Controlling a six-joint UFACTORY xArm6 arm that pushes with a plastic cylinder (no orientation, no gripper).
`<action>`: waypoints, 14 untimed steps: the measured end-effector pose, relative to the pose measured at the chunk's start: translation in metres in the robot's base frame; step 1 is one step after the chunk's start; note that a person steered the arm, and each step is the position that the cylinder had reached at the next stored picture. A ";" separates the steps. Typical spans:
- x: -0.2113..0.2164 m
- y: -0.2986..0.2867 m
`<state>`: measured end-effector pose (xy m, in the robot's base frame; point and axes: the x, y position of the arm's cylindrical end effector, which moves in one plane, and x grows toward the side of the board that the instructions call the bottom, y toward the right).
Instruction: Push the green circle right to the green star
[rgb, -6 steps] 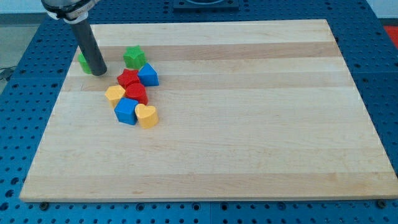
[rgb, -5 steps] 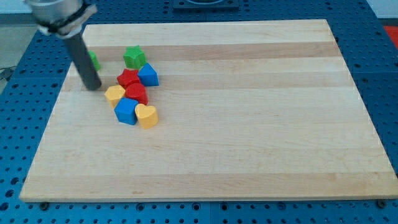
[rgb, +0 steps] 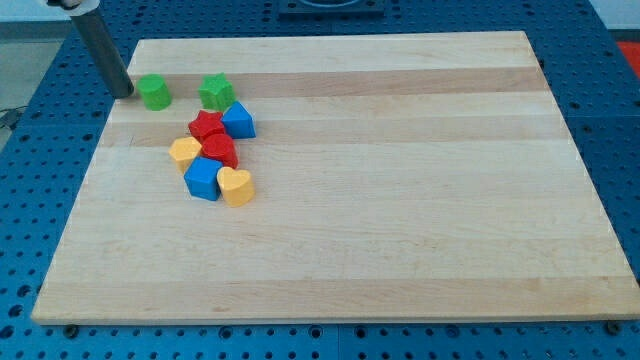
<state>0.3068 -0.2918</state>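
The green circle (rgb: 154, 92) lies near the wooden board's upper left. The green star (rgb: 214, 92) sits to its right, with a gap of about a block's width between them. My tip (rgb: 124, 93) rests at the board's left edge, just left of the green circle, close to it or touching it.
Below the star is a tight cluster: a red star (rgb: 206, 126), a blue block (rgb: 239, 121), a red block (rgb: 220, 150), an orange block (rgb: 185, 152), a blue block (rgb: 202, 180) and a yellow heart (rgb: 236, 186). The wooden board (rgb: 400, 180) lies on a blue perforated table.
My tip went from right of the green circle down and around to its left side. The green circle now stands in full view, slightly further right.
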 end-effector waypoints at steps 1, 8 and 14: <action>0.010 0.033; 0.014 0.209; 0.044 0.192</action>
<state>0.3511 -0.0994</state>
